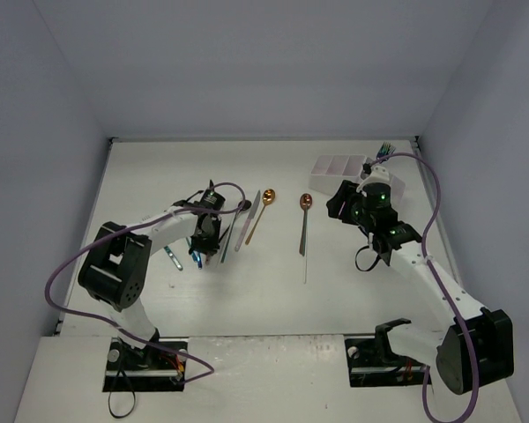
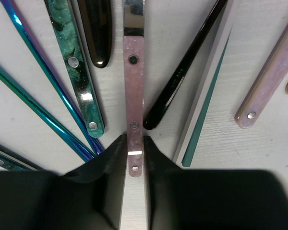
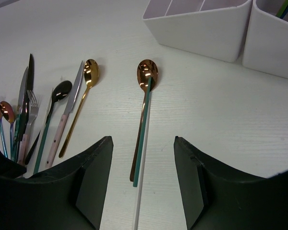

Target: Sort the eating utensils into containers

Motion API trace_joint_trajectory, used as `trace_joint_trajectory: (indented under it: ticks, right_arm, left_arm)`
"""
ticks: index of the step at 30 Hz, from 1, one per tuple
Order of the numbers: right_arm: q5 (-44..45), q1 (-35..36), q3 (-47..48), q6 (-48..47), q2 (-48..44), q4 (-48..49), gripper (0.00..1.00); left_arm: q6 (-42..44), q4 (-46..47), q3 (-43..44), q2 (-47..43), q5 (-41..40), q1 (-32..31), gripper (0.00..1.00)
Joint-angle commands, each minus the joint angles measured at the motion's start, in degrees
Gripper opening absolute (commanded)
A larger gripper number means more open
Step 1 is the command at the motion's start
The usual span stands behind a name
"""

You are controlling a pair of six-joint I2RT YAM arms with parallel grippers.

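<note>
We see our left gripper (image 2: 134,158) pinching the tail end of a pink-handled utensil (image 2: 133,96) that runs straight out ahead of it, with a green marbled handle (image 2: 79,81) just to its left and a black handle (image 2: 182,76) just to its right. Our right gripper (image 3: 143,163) hangs over the table (image 3: 221,120) with its jaws wide apart and nothing between them. A copper spoon (image 3: 147,76) and a teal stick (image 3: 143,134) lie in line with its gap, and the white containers (image 3: 201,28) stand farther ahead, off to its right.
</note>
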Motion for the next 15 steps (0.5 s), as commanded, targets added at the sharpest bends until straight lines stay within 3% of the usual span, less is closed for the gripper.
trace_joint_trajectory:
  ticks: [1, 4, 10, 15]
  right_arm:
    - [-0.8, 0.38, 0.16, 0.29, -1.45, 3.32, 0.51]
    - [-1.47, 0.38, 0.65, -0.36, -1.41, 3.32, 0.51]
    - [-7.28, 0.55, 4.36, -3.79, -0.72, 3.24, 0.53]
    - [-11.83, 4.05, 10.31, -3.42, 2.27, 3.32, 0.57]
  left_arm:
    - [-1.22, 1.21, -0.02, 1.22, -0.77, -0.12, 0.03]
    - [-1.24, 0.8, -0.13, -0.79, -1.6, -0.21, 0.0]
    - [0.47, -1.47, 2.08, -12.88, -6.23, -0.53, 0.0]
    - [4.44, 2.21, 2.8, -23.77, -10.23, -5.38, 0.0]
